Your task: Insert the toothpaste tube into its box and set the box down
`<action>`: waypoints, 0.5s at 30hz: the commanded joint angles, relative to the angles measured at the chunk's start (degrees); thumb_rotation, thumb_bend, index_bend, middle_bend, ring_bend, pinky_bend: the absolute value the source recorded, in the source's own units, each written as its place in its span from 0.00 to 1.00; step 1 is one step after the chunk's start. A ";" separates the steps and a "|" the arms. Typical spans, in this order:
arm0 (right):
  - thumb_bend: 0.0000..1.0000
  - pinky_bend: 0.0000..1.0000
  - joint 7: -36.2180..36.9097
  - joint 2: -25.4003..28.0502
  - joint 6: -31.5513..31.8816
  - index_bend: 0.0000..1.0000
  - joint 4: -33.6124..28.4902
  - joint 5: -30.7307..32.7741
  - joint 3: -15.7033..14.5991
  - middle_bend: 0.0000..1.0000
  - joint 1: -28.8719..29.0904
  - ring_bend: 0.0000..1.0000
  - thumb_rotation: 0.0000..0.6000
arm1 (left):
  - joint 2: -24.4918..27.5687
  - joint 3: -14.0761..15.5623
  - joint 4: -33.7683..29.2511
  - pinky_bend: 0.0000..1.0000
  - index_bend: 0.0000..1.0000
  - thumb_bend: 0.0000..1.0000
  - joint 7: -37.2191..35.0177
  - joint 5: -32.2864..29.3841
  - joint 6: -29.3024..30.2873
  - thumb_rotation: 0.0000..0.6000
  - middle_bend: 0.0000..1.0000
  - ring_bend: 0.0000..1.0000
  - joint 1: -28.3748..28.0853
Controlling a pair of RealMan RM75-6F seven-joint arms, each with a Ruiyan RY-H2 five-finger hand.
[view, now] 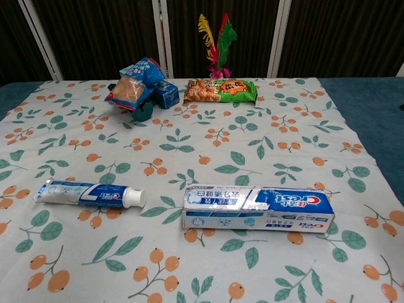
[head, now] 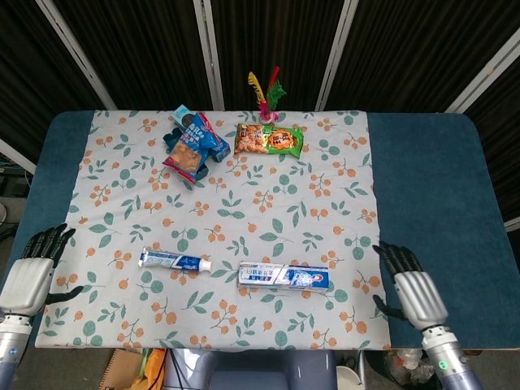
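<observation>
From the head view, the toothpaste tube [head: 174, 260] lay flat on the near part of the floral cloth [head: 244, 162], cap end pointing toward the box [head: 283, 276], which lay lengthwise just beside it with a small gap between them. The left hand [head: 31, 272] rested at the near left edge of the table [head: 431, 179], partly over the cloth and well apart from the tube, its dark fingers spread and holding nothing. The right hand [head: 413, 288] sat at the near right corner of the cloth, near the box's far end but not touching it, fingers likewise apart and empty. Both hands had pale, ribbed backs and black fingers. The table's surface was a matte blue fabric; the cloth was white, printed with green leaves and orange berries. At the far edge stood a blue snack packet [head: 193, 145] leaning on a teal object, a glossy green and orange snack bag [head: 269, 140], and upright red, yellow and green feathers [head: 266, 91].

From the chest view, neither hand showed. The tube [view: 88, 193] was a soft blue and white plastic, flattened at its crimped left end, with a white round cap at the right. The box [view: 258, 209] was a long rectangular carton with shiny foil print, its left end slightly crumpled.
</observation>
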 commanded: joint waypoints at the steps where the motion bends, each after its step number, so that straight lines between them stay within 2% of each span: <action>1: 0.33 0.00 -6.42 -3.92 -5.30 0.00 -4.23 2.32 1.13 0.06 4.15 0.00 1.00 | 0.03 -0.03 0.03 0.04 0.03 0.00 -0.07 -0.11 -0.12 1.00 0.00 0.00 -0.05; 8: 0.33 0.00 -16.23 -12.75 -10.67 0.00 -7.20 12.79 3.67 0.07 9.64 0.00 1.00 | 0.21 -0.13 0.27 0.04 0.03 0.00 -0.72 -0.42 -0.44 1.00 0.00 0.00 -0.16; 15: 0.33 0.00 -20.23 -20.30 -12.45 0.00 -4.30 21.88 6.29 0.09 14.31 0.00 1.00 | 0.35 -0.10 0.15 0.04 0.03 0.00 -0.82 -0.70 -0.86 1.00 0.00 0.00 -0.30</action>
